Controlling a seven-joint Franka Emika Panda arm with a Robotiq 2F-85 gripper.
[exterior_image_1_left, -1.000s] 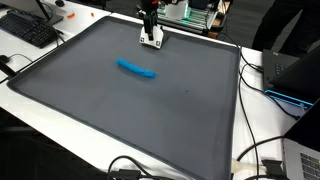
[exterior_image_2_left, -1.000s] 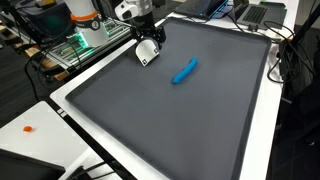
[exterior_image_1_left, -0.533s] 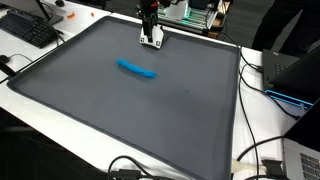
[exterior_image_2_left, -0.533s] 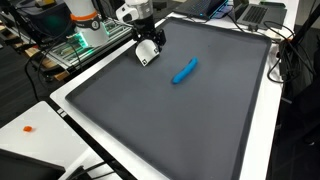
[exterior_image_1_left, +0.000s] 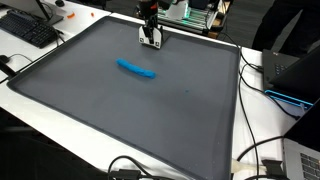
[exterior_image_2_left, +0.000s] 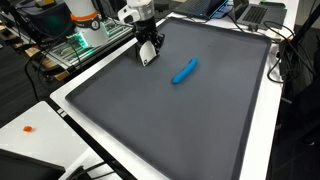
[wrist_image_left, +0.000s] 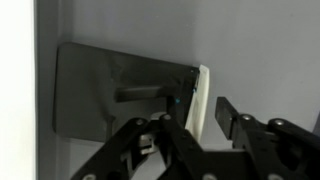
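Observation:
My gripper (exterior_image_1_left: 151, 38) stands at the far edge of the dark grey mat (exterior_image_1_left: 150, 120), pointing down over a small white flat piece (exterior_image_1_left: 151, 43). The other side shows the same gripper (exterior_image_2_left: 147, 52) and white piece (exterior_image_2_left: 146, 61). In the wrist view the white piece (wrist_image_left: 201, 100) stands on edge between my fingers, with the gripper (wrist_image_left: 207, 108) half closed round it. The left finger lies against it, while the right finger (wrist_image_left: 226, 112) is a small gap away. A blue elongated object (exterior_image_1_left: 137, 69) lies apart near the mat's middle; its far-side view (exterior_image_2_left: 184, 71) shows it untouched.
The mat (exterior_image_2_left: 180, 120) sits on a white table. A keyboard (exterior_image_1_left: 30, 30) lies beyond one corner, cables (exterior_image_1_left: 262, 160) run along one side, a laptop (exterior_image_2_left: 255, 12) stands past another edge, and green-lit electronics (exterior_image_2_left: 80, 42) sit behind the arm.
The jaws have drawn closer together around the white piece, which now stands more on edge. The arm has moved down slightly and the blue object has not moved.

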